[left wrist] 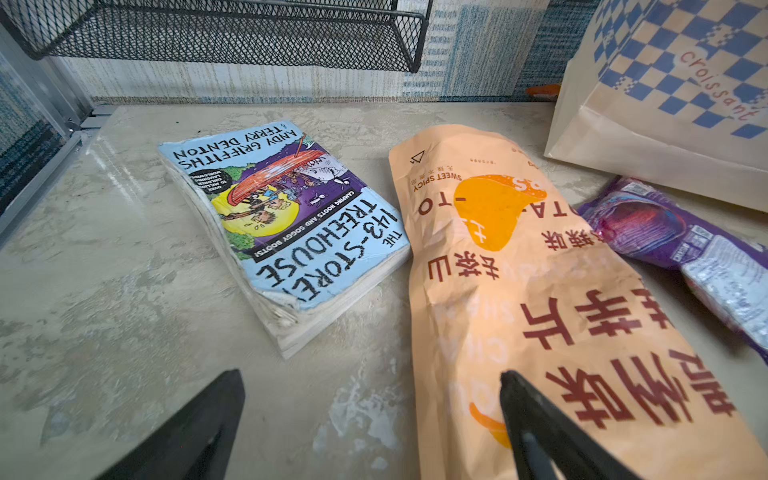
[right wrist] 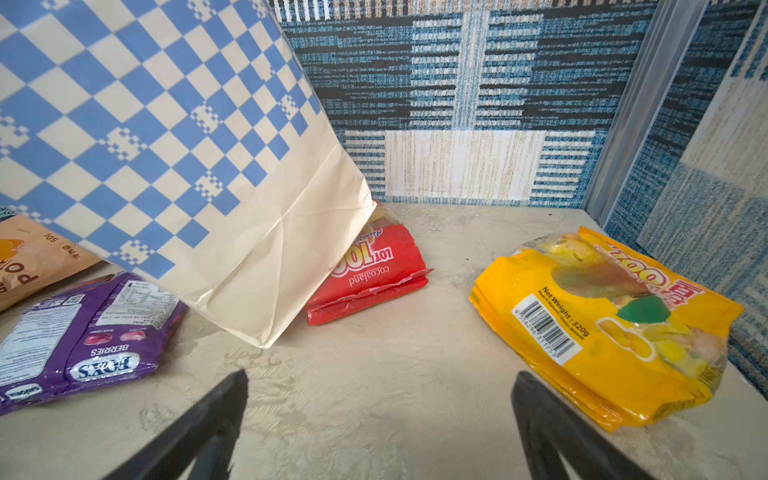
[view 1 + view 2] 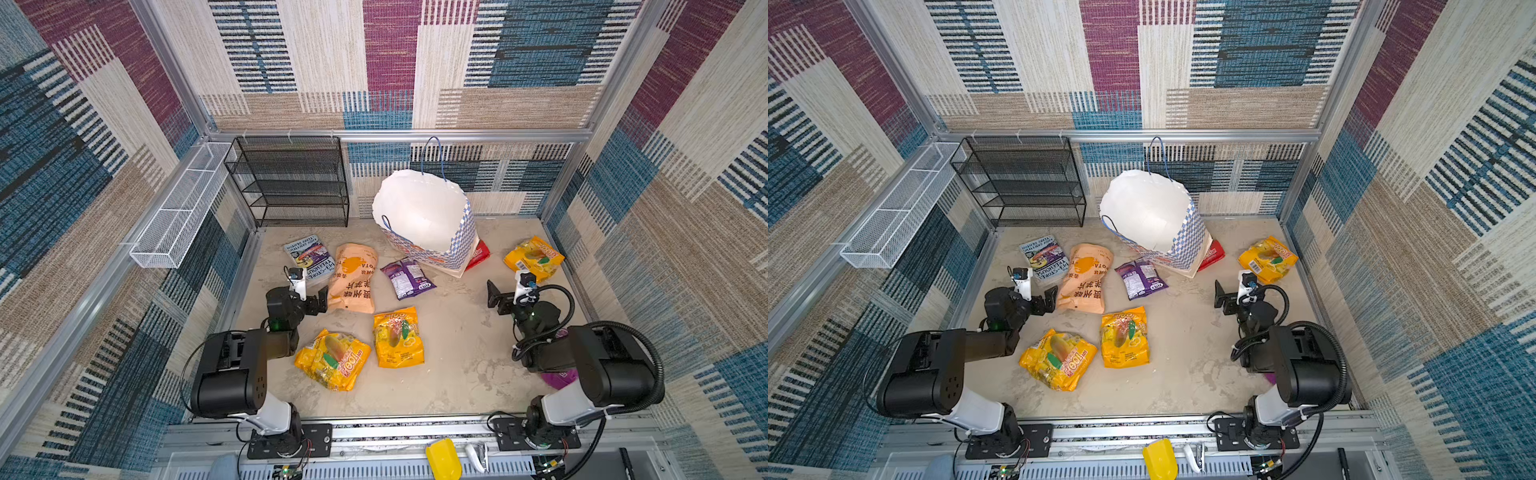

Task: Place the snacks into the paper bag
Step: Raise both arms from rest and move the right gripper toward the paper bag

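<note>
The paper bag (image 3: 424,220), checked blue and white, stands tilted at the back with its white mouth open. Its base rests on a red packet (image 2: 374,274). On the table lie a pale orange packet (image 3: 353,278), a purple packet (image 3: 407,278) and three yellow packets: two near the front (image 3: 398,336) (image 3: 332,359) and one at the back right (image 3: 534,257). My left gripper (image 1: 370,376) is open and low, one finger over the near end of the pale orange packet (image 1: 540,291). My right gripper (image 2: 381,376) is open over bare table beside the back right yellow packet (image 2: 602,332).
A blue-grey book (image 1: 282,232) lies left of the pale orange packet. A black mesh rack (image 3: 291,183) stands at the back left, with a white wire basket (image 3: 183,208) on the left wall. Something purple (image 3: 559,378) shows under the right arm.
</note>
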{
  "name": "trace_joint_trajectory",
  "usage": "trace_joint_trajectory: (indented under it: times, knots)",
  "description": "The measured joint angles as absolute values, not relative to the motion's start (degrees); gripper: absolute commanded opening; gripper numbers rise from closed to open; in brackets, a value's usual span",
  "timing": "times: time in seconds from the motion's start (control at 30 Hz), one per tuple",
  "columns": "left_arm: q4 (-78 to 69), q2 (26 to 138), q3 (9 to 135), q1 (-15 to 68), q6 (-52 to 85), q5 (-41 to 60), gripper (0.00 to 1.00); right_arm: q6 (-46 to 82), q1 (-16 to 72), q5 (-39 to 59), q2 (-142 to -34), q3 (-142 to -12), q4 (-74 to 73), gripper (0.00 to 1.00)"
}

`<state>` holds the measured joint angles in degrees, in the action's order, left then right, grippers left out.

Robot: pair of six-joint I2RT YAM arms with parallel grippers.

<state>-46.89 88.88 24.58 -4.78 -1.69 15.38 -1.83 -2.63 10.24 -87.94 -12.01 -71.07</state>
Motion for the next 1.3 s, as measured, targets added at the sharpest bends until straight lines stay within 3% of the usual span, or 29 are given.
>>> trace_joint_trajectory:
  times: [0.93, 1.3]
  knots:
    - [-46.92, 88.79, 24.53, -4.64, -1.67, 15.33, 0.99, -1.83, -2.59, 9.89, -87.94, -12.03, -71.05, 1.0]
    - [-46.65, 88.77, 24.56, -4.8, -0.12, 9.19, 0.99, -1.78, -2.59, 8.82, -87.92, -12.34, -70.83, 1.0]
